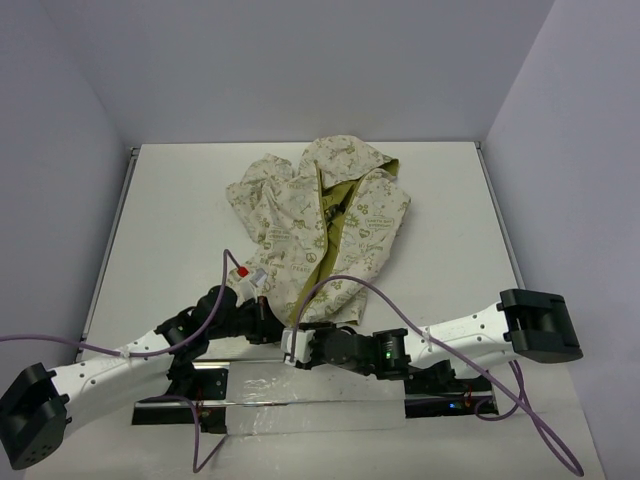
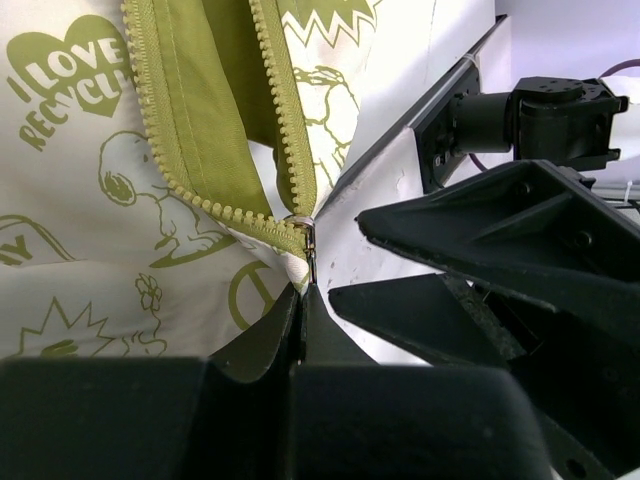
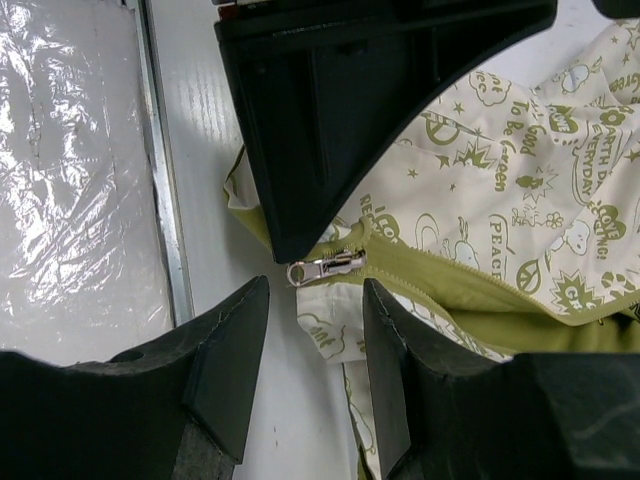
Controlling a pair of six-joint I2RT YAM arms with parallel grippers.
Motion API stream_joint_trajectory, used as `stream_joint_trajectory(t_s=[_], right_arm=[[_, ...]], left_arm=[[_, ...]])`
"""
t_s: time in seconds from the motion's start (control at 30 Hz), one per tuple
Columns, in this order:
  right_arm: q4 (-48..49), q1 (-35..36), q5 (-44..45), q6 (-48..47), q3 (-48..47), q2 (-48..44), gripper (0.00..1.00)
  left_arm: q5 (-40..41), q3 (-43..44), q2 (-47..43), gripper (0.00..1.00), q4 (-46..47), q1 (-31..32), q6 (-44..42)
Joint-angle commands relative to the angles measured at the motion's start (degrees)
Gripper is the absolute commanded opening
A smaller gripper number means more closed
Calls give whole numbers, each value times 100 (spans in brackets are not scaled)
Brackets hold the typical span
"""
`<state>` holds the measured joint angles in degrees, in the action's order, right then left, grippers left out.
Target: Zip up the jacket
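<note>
Trouble was most likely at the zipper pull [image 3: 325, 268], a small silver tab sticking out past the edge of the cloth at the bottom of the jacket [image 1: 330, 215]. The right gripper [image 3: 315, 290] had its fingers apart, one on each side of the tab and just short of it. If they closed too low, they would probably take only cloth, and the tab could slip away.

The left gripper [image 2: 300, 300] had its fingers pressed together on the hem directly under the slider, so it seemed to hold the hem up. How much cloth it held could not be told. If this hold was weak, a pull along the teeth [image 2: 200, 195] would probably drag the whole jacket instead of closing it. The two grippers were very near to each other, so a collision was a real risk. A purple cable [image 1: 372, 292] crossed above the hem and might catch.

The jacket lay open in the middle of the table, its hem at the near side. Just in front of the hem ran a metal rail [image 3: 165, 220] along the table edge, so room there was little. Toward the far side, along the open zipper, the way looked free, with table surface showing on both sides of the jacket.
</note>
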<state>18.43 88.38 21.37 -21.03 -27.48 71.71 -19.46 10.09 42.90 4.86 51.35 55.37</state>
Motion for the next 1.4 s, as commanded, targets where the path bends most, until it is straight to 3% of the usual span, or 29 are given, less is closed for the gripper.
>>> stream_joint_trajectory(t_s=[0.0, 0.53, 1.03, 1.37], right_arm=[[213, 57, 63, -156, -317, 137, 49], [-24, 127, 231, -248, -530, 612, 42], [61, 127, 599, -217, -387, 344, 17], [73, 132, 853, -252, -338, 89, 9]], left_arm=[[-5, 22, -5, 0, 94, 41, 15], [-1, 2, -18, 0, 120, 41, 17], [-11, -10, -12, 0, 149, 41, 17], [-44, -42, 3, 0, 194, 41, 35]])
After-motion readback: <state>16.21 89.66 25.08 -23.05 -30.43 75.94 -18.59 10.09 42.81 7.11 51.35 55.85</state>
